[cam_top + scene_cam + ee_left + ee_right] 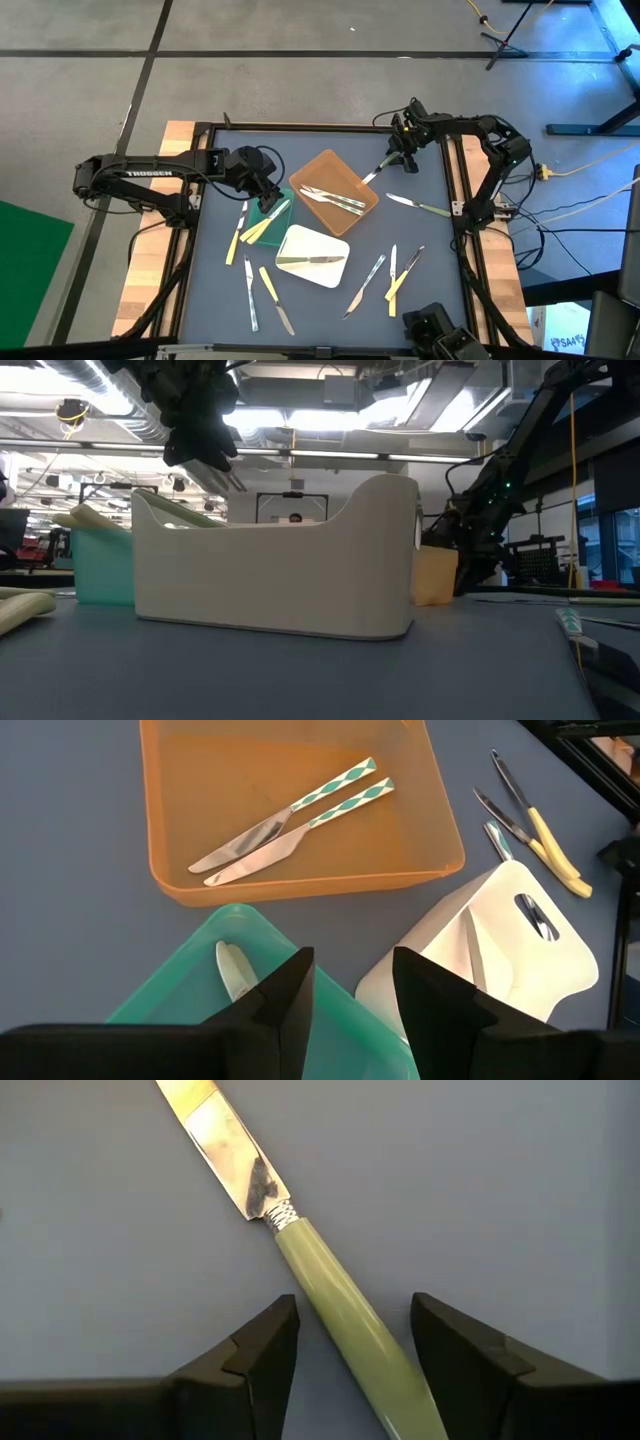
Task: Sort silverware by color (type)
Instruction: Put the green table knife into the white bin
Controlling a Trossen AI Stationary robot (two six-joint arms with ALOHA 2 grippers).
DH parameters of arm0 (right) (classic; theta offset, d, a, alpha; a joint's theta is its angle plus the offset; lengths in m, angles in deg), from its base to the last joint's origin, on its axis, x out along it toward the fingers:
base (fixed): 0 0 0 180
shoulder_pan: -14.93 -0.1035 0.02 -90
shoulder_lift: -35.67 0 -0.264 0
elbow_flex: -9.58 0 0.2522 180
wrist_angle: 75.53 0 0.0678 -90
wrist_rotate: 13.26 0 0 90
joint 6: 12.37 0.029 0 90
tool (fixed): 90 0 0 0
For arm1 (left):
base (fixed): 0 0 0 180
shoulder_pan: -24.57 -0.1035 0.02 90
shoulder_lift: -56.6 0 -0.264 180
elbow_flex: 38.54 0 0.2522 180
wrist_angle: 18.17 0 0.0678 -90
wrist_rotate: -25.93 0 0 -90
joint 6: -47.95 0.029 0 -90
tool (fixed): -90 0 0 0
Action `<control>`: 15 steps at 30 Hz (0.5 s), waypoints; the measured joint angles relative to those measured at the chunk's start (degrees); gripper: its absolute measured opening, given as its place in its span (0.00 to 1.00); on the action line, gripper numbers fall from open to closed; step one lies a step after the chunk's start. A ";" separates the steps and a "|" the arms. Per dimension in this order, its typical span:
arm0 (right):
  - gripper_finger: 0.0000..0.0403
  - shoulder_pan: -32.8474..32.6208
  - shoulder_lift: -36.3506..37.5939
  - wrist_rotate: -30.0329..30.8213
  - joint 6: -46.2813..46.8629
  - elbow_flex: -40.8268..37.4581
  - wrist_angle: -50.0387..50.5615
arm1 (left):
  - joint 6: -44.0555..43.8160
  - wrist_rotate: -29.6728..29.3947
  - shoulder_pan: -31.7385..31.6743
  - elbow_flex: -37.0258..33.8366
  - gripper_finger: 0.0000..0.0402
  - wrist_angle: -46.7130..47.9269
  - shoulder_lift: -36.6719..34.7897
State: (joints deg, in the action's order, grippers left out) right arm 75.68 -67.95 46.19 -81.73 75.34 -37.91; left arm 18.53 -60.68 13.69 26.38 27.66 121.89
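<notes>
One green-handled knife (345,1315) lies slantwise between the half-open, empty right tool (355,1355) fingers, its handle nearest; the left tool (352,1010) hovers apart, empty

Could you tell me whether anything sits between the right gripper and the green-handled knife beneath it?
Nothing visible does. The right gripper is open, its jaws either side of the green-handled knife, which lies alone on bare table beyond the brown tray.
</notes>
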 joint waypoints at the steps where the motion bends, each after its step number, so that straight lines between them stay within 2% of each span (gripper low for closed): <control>1: 0.49 0.00 -0.01 0.03 -0.05 0.00 0.01 | -0.06 -0.34 0.02 0.00 0.33 0.00 0.02; 8: 0.47 -0.04 -0.03 0.07 -1.50 0.02 0.40 | -0.12 -1.16 0.02 0.00 0.33 0.00 0.02; 15: 0.30 -0.04 -0.04 0.05 -1.67 0.00 0.39 | -0.10 -1.21 0.02 0.00 0.33 0.00 0.02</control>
State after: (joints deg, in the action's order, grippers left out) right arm 75.64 -67.99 46.25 -83.40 75.34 -37.51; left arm 18.44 -61.88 13.71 26.38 27.66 121.90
